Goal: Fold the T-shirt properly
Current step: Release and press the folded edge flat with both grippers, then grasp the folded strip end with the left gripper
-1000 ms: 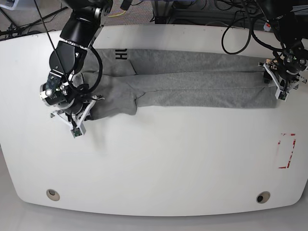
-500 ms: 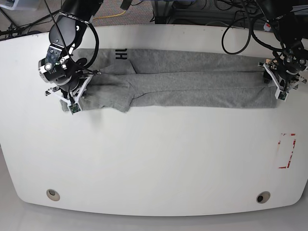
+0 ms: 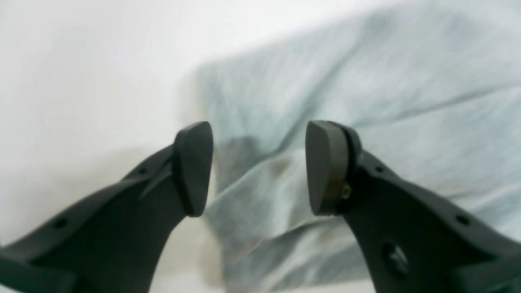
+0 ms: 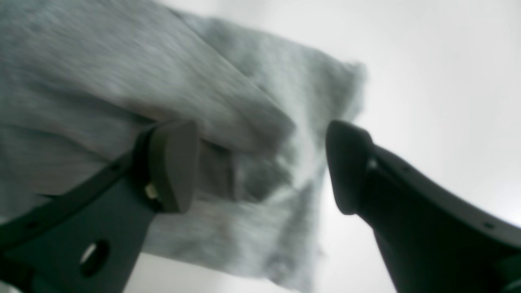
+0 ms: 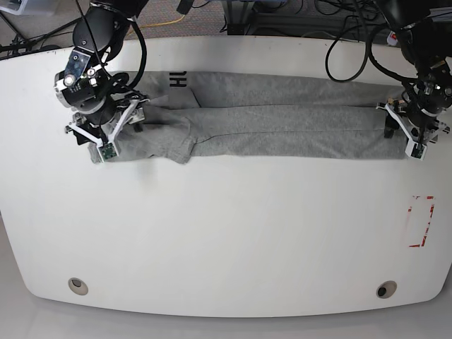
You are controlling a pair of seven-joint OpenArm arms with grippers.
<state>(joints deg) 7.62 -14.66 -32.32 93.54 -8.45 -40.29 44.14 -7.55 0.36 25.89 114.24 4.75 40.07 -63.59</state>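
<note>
1. the t-shirt [image 5: 268, 123] lies as a long band along the far edge of the surface [image 5: 226, 240]. its end by the far left corner got pulled out flatter over the last second.
2. right hand [image 5: 106, 134] moved back toward that corner, fingers apart, gripping nothing.
3. left hand [image 5: 413, 131] at the other end, also apart.
4. looks ready for the crosswise fold.

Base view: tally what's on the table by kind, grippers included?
Garments: 1, the T-shirt, grey, folded into a long band.
Grippers: 2, the right gripper and the left gripper, both open over the band's ends.
Red tape markings: 1, the red tape mark.
Round table holes: 2, hole and second hole.
Total: 6.
</note>
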